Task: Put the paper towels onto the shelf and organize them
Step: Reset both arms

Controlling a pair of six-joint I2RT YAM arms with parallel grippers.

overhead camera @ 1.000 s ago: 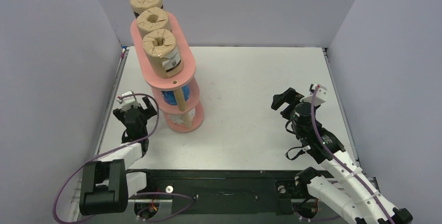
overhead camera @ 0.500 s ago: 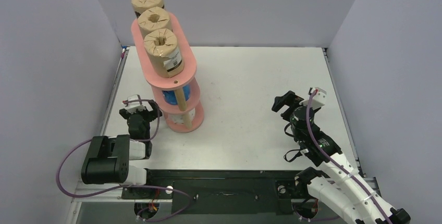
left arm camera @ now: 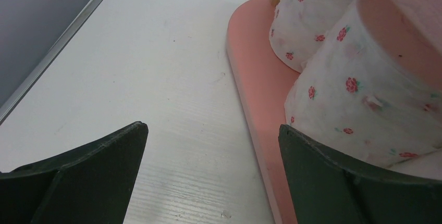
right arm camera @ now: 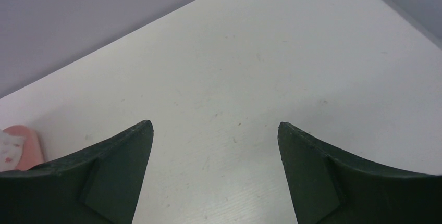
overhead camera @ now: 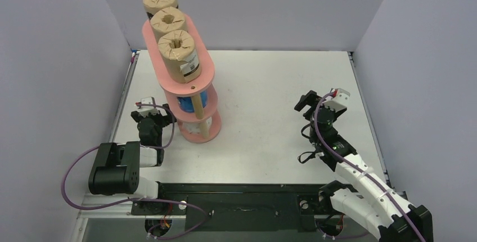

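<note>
The salmon-pink shelf [overhead camera: 205, 74] stands at the table's left. Three brown rolls [overhead camera: 179, 57] sit in a row on its top board. A blue roll [overhead camera: 184, 106] shows on the middle tier and white pink-dotted rolls [left arm camera: 359, 104] stand on the bottom board [left arm camera: 255, 94]. My left gripper [overhead camera: 151, 117] is open and empty, low beside the shelf's left side; in the left wrist view its right finger [left arm camera: 333, 177] is in front of the bottom board's edge. My right gripper [overhead camera: 315, 107] is open and empty over bare table at the right.
Grey walls close in the table on the left, back and right. A metal rail [overhead camera: 121, 112] runs along the table's left edge. The arm bases and purple cables [overhead camera: 73, 169] sit at the near edge.
My left arm has moved slightly forward and the gripper has moved closer to the shelf. My right arm has pulled back a little and turned. The rolls and shelf have shifted slightly to the right.
</note>
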